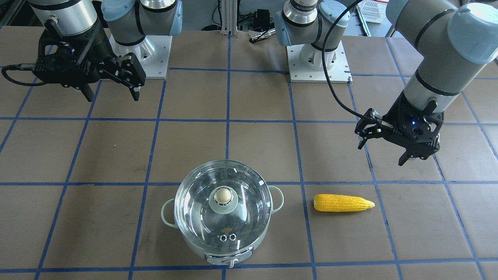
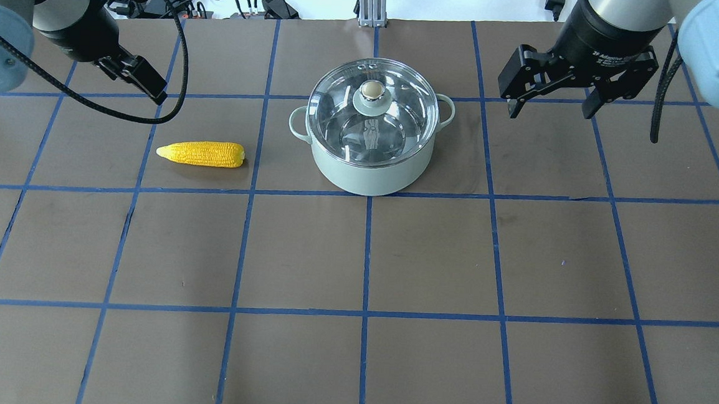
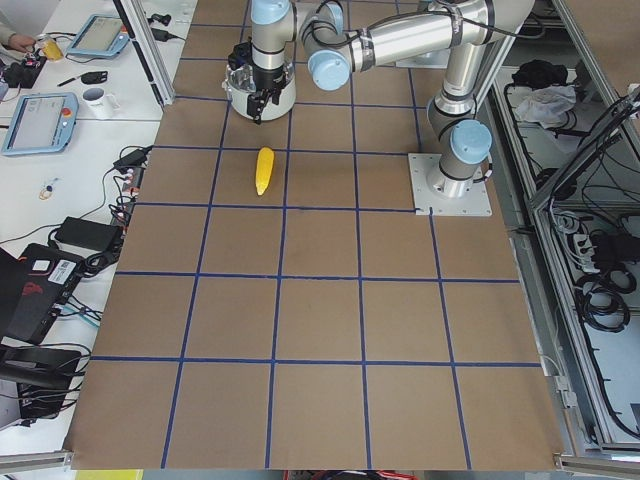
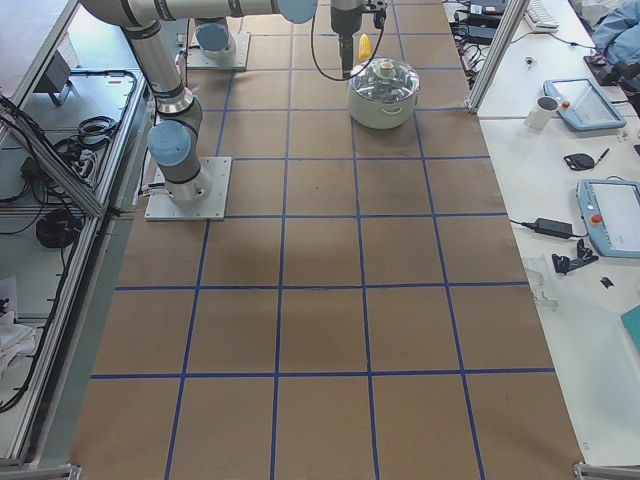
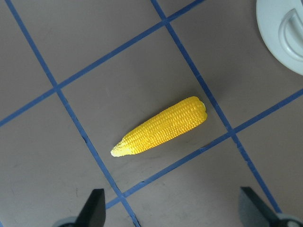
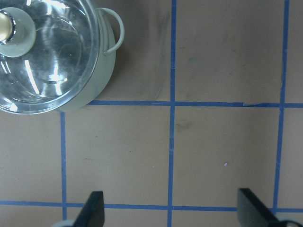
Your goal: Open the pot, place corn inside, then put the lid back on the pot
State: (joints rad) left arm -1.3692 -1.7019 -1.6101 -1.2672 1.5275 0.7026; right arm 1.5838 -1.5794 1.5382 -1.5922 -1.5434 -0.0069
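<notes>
The pale mint-green pot (image 2: 367, 171) stands on the table with the clear glass lid (image 2: 402, 111) on it. The yellow corn (image 2: 201, 153) lies flat on the table to the pot's left, apart from it. My left gripper (image 1: 381, 154) is open and empty, raised above the table beyond the corn; its wrist view shows the corn (image 5: 163, 126) between and ahead of the fingers (image 5: 94, 208). My right gripper (image 2: 551, 112) is open and empty, raised to the right of the pot; its wrist view shows the pot (image 6: 102, 66) and lid (image 6: 52, 56) at upper left.
The brown table (image 2: 368, 259) is marked by a blue tape grid. The two arm bases (image 1: 318, 66) are bolted at the robot's edge. Cables and tablets (image 3: 40, 120) lie on side benches off the table.
</notes>
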